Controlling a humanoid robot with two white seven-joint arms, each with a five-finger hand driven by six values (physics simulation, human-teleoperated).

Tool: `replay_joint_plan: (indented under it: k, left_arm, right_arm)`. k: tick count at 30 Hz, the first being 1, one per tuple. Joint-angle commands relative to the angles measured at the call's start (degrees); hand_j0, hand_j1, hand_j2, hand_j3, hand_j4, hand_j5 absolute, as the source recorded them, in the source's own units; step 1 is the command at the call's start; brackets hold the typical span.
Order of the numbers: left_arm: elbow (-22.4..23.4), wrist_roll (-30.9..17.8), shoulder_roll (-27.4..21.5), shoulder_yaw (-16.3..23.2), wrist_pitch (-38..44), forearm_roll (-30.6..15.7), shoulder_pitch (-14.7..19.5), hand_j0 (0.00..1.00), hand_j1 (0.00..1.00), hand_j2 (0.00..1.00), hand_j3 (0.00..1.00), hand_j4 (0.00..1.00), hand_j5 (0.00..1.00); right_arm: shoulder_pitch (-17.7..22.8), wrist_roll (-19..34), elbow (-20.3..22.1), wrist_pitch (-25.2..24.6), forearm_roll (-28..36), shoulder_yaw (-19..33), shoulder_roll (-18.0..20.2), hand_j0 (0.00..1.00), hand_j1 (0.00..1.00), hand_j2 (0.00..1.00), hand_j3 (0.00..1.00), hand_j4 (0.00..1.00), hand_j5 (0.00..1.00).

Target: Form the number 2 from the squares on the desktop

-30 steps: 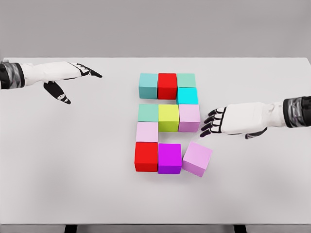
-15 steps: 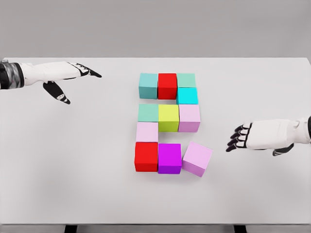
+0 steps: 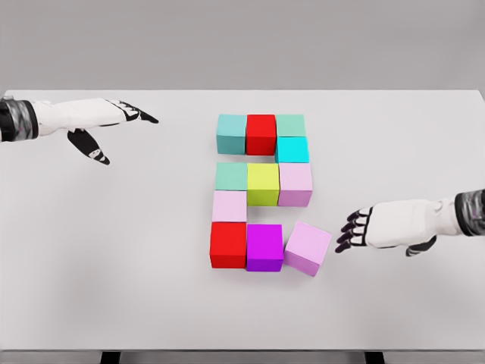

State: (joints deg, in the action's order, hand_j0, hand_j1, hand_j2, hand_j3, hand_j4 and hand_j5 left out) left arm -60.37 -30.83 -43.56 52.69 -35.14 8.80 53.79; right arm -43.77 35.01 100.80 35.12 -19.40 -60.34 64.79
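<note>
The left hand (image 3: 106,125) lay over the far left of the white table (image 3: 114,250), its fingers spread wide and holding nothing, the forefinger stretched toward the blocks and the thumb hanging below it. Well to that hand's right sat the cluster of squares. The top row ran teal block (image 3: 231,133), red block (image 3: 261,133), then green block (image 3: 290,125), with a cyan block (image 3: 292,149) tucked just under the green one. Below came a second green block (image 3: 230,176), a yellow-green block (image 3: 263,184) and a pale pink block (image 3: 295,184), all touching side by side. Another pale pink block (image 3: 229,205) sat beneath the row's left end. The bottom row held a second red block (image 3: 228,244) and a magenta block (image 3: 264,247), with a tilted pink block (image 3: 308,248) turned out of line at the row's right end, its corner close against the magenta one. The right hand (image 3: 379,226) hovered just right of that tilted block, apart from it, its dark fingertips (image 3: 350,231) loosely spread toward it and grasping nothing.
</note>
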Motion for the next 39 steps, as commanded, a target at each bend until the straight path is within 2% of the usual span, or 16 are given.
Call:
replay_joint_plan:
  k: [1, 39]
  left_arm:
    - [-0.01, -0.02, -0.04, -0.13, 0.14, -0.36, 0.00, 1.00, 1.00, 1.00, 1.00, 1.00, 1.00]
    - [-0.01, -0.02, -0.04, -0.04, 0.14, -0.45, -0.09, 1.00, 1.00, 1.00, 1.00, 1.00, 1.00]
  right_arm:
    - [0.00, -0.01, 0.01, -0.12, 0.24, -0.22, -0.28, 1.00, 1.00, 1.00, 1.00, 1.00, 1.00]
    - [-4.83, -0.01, -0.52, -0.12, 0.77, 0.05, -4.06, 1.00, 1.00, 1.00, 1.00, 1.00, 1.00]
